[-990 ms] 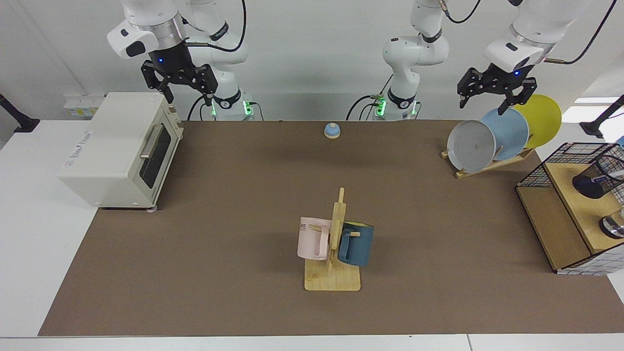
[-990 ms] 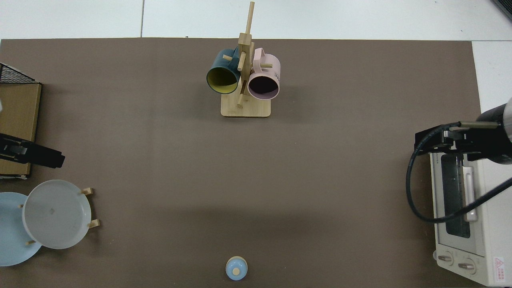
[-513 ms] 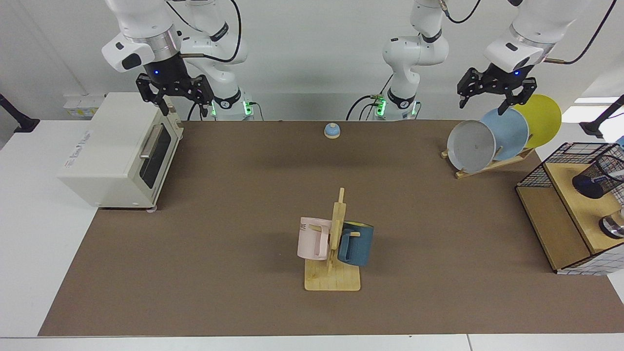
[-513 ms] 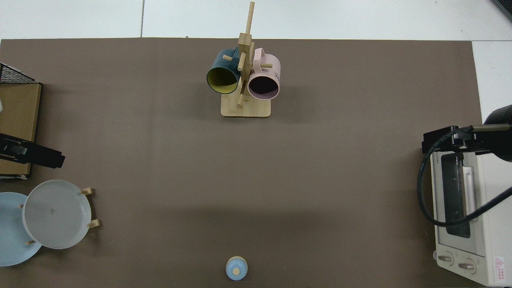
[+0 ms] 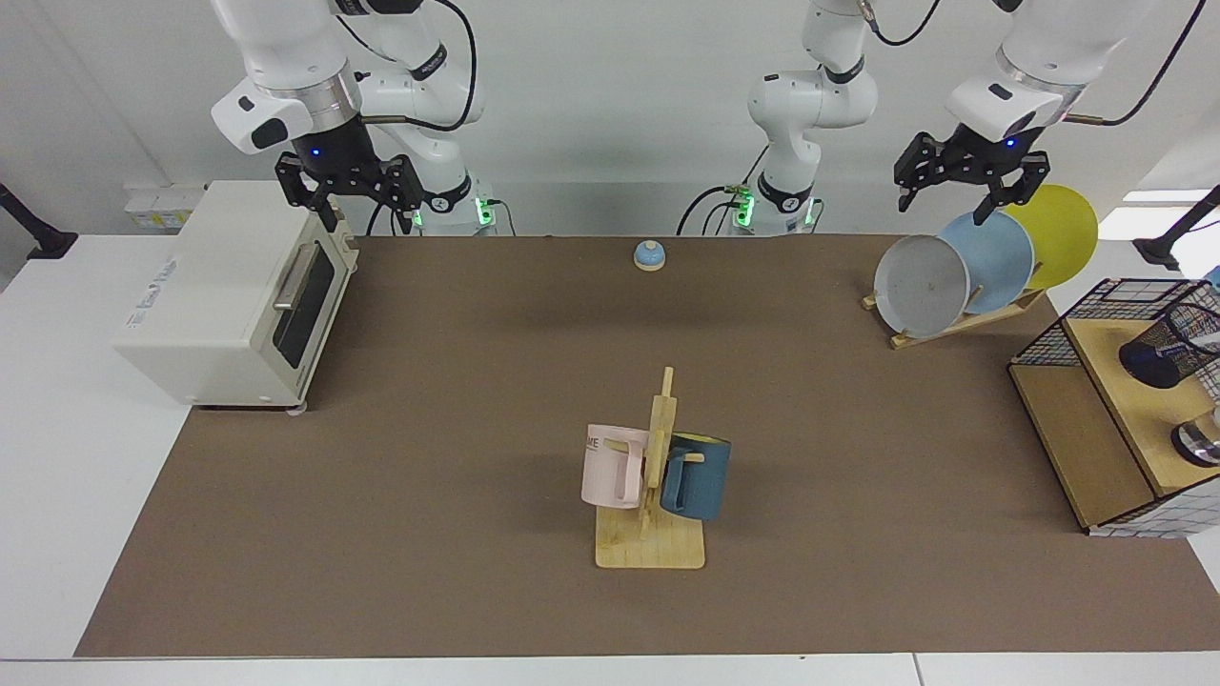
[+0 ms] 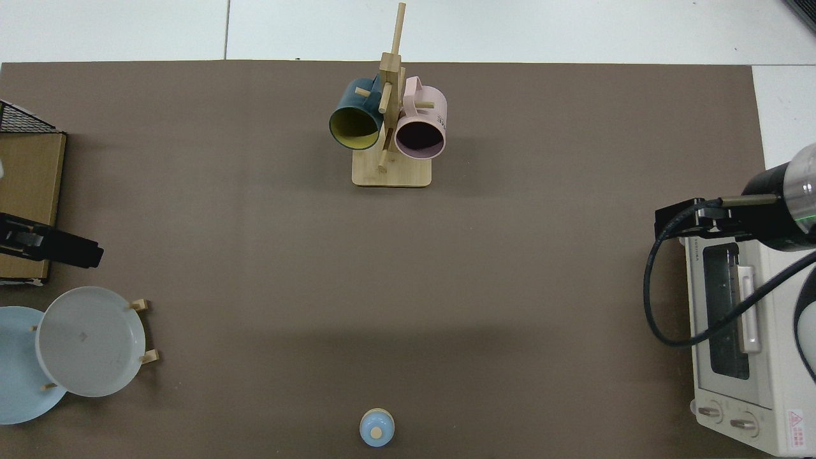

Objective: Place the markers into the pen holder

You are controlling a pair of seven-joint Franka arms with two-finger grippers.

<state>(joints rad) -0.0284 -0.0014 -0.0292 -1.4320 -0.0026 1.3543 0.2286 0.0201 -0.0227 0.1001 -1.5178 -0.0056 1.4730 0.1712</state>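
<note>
Brown tabletop (image 5: 477, 381): pen holder (image 5: 1170, 348) stands upright on the shelf; no marker visible. Left gripper (image 5: 967, 186) and right gripper (image 5: 348, 186) hover, fingers spread, empty. Reaching could jostle the plates (image 5: 982, 262).

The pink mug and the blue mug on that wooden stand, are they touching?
Apart. The top view shows the pink mug and the blue mug separated by the stand's post.
</note>
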